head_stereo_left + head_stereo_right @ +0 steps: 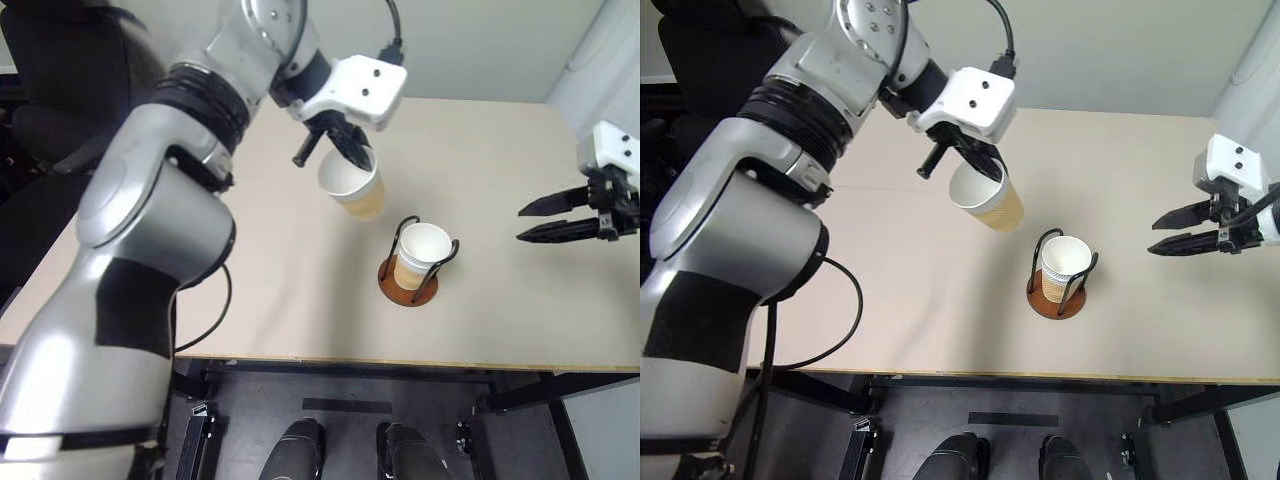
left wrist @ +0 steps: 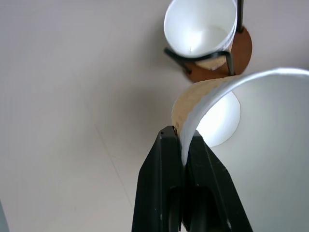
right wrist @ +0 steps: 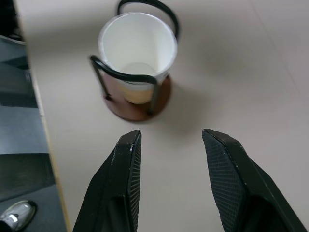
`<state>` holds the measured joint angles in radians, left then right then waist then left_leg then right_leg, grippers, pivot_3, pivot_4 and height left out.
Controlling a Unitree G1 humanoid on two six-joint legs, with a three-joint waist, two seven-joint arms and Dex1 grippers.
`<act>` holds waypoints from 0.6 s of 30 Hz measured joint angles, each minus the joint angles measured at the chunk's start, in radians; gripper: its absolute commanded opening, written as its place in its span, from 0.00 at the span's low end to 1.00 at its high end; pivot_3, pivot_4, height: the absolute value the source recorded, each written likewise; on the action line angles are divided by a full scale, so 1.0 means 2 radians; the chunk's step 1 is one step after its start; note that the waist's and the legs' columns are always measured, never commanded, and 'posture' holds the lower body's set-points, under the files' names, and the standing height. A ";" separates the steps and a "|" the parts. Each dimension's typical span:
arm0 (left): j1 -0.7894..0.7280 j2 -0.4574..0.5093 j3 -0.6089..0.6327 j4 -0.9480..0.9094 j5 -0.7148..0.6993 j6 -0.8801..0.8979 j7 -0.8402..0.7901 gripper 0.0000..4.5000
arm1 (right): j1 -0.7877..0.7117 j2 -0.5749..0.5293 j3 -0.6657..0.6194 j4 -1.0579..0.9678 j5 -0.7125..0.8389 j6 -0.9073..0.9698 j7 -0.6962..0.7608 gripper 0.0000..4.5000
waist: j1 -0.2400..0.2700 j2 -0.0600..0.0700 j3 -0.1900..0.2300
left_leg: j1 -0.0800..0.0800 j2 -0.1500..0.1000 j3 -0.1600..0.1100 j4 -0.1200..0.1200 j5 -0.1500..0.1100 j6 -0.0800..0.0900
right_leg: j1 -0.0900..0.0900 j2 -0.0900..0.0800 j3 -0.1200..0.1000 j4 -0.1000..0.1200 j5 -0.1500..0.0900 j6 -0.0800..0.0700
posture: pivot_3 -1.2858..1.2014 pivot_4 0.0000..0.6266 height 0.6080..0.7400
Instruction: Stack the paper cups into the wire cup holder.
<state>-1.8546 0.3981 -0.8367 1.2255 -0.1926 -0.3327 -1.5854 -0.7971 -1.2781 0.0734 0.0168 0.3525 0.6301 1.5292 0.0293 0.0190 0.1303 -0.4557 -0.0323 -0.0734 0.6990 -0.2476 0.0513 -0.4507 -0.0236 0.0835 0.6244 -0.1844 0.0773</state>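
My left gripper is shut on the rim of a tan paper cup, which hangs tilted above the table, up and to the left of the wire cup holder. The left wrist view shows its fingers pinching the white rim of this cup. The holder, a reddish-brown disc with black wire loops, stands near the table's front edge with another paper cup upright inside it. My right gripper hovers open and empty to the right of the holder, pointing toward it.
The beige table has its front edge just below the holder. A black cable hangs from my left arm over the table's front left. A dark chair stands beyond the far left corner.
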 measured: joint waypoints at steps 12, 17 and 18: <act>-0.009 -0.036 0.025 0.009 0.004 0.003 0.000 0.00 | -0.044 -0.039 -0.066 -0.025 0.049 0.065 -0.009 0.44 | 0.001 0.000 0.000 | 0.000 0.000 0.000 0.000 -0.001 0.001 | 0.000 0.000 0.000 0.000 0.000 0.000 | 0.52 0.24 1.00; -0.010 -0.053 0.035 0.018 0.015 0.003 0.000 0.00 | -0.021 -0.061 -0.085 -0.034 0.059 0.085 -0.014 0.44 | 0.003 0.000 0.000 | 0.000 0.000 0.000 0.001 -0.001 0.001 | 0.001 -0.001 0.000 0.000 0.000 0.001 | 0.52 0.24 1.00; -0.011 -0.057 0.037 0.019 0.019 0.002 0.000 0.00 | -0.018 -0.066 -0.087 -0.034 0.060 0.088 -0.014 0.44 | 0.003 0.000 0.000 | 0.000 0.000 0.001 0.001 -0.001 0.001 | 0.001 0.000 0.000 0.000 0.000 0.001 | 0.52 0.24 1.00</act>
<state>-1.8760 0.2836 -0.7623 1.2631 -0.1556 -0.3286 -1.5854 -0.8337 -1.4092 -0.1009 -0.0513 0.4723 0.8059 1.5011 0.0358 0.0192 0.1305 -0.4550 -0.0333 -0.0721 0.7007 -0.2487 0.0533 -0.4494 -0.0243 0.0836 0.6249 -0.1847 0.0787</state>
